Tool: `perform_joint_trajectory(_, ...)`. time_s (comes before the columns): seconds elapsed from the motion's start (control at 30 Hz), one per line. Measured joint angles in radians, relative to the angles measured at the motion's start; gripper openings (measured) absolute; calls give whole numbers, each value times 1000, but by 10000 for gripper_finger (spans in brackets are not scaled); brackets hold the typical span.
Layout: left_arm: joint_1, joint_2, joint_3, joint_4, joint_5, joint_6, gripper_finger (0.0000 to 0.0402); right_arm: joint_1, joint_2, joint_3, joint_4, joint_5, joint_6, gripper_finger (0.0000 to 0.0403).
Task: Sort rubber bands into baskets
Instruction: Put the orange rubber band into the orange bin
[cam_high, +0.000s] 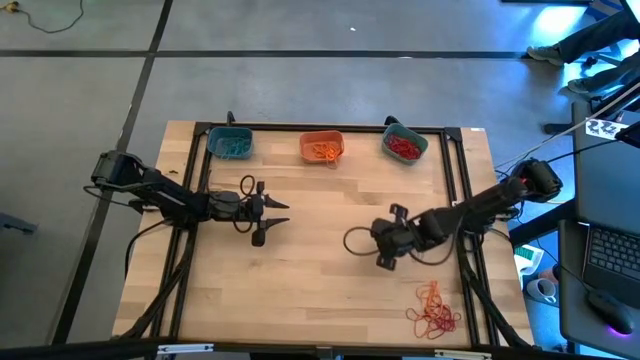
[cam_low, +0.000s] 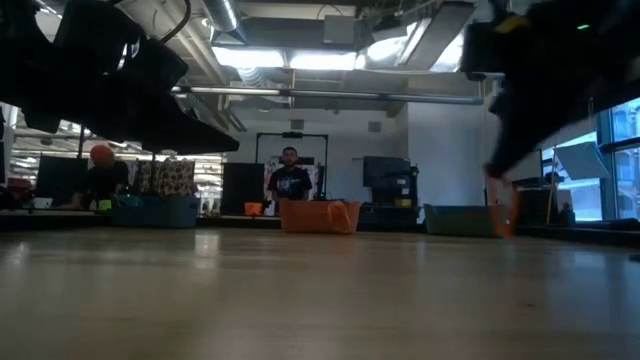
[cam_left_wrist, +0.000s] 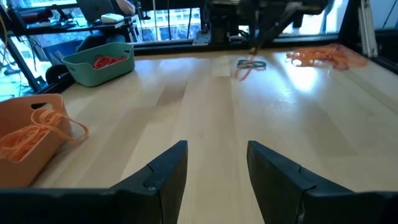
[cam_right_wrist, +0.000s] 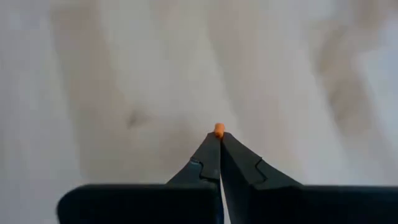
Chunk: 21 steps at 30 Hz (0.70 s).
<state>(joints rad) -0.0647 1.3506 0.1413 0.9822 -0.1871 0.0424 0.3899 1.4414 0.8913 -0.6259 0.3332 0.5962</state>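
An orange rubber band (cam_right_wrist: 218, 129) is pinched between the closed fingers of the right gripper (cam_high: 385, 258), low over the middle of the worktop (cam_high: 320, 290). The orange basket (cam_high: 321, 147) lies ahead at the far edge, between two teal ones; whether the band is a whole loop cannot be made out. The left gripper (cam_high: 268, 218), fingers partly open and empty, waits nearby.
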Motion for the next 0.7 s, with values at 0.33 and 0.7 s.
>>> perform_joint_trajectory(0.33, 0, 0, 0, 25, 8, -41, 164, -185, 0, -2, 193, 85, -355, 7)
perform_joint_trajectory(0.7, 0, 0, 0, 32, 8, -14, 164, -405, 0, -2, 525, 86, -643, 8)
